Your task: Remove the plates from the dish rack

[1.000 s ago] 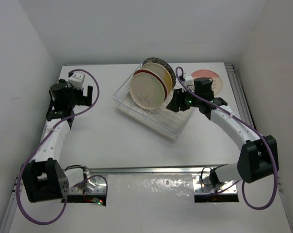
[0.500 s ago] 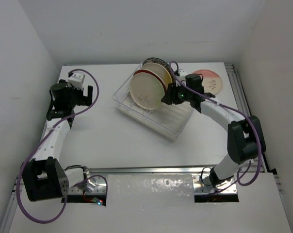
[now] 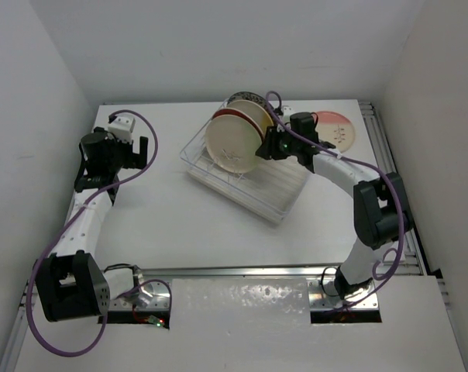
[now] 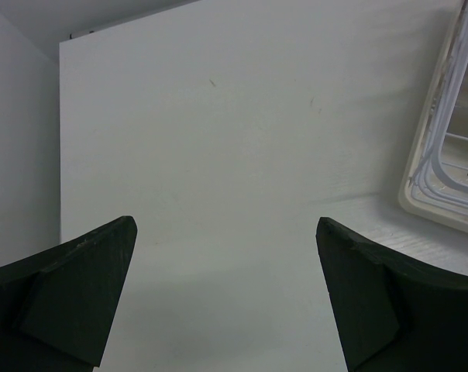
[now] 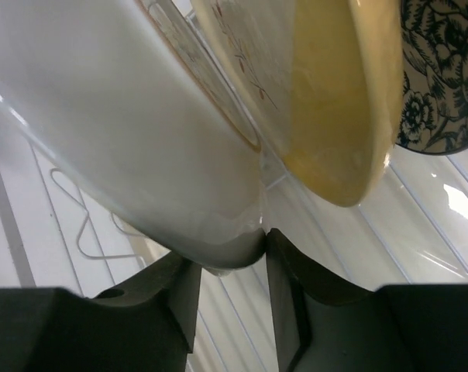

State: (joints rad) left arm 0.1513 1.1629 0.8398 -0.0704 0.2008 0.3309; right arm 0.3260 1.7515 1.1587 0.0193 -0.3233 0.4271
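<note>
Right tool (image 5: 232, 256) is at the rim of the cream front plate, upright in the dish rack (image 3: 274, 195). Left tool (image 4: 225, 225) hangs wide open above the counter (image 4: 218, 139).

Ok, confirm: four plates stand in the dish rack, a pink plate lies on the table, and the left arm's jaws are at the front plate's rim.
Wrong arm: the top external view shows the right arm with its jaws at the rim of the front plate.

Five plates (image 3: 232, 144) are in view, four standing in the one dish rack (image 3: 273, 194).
</note>
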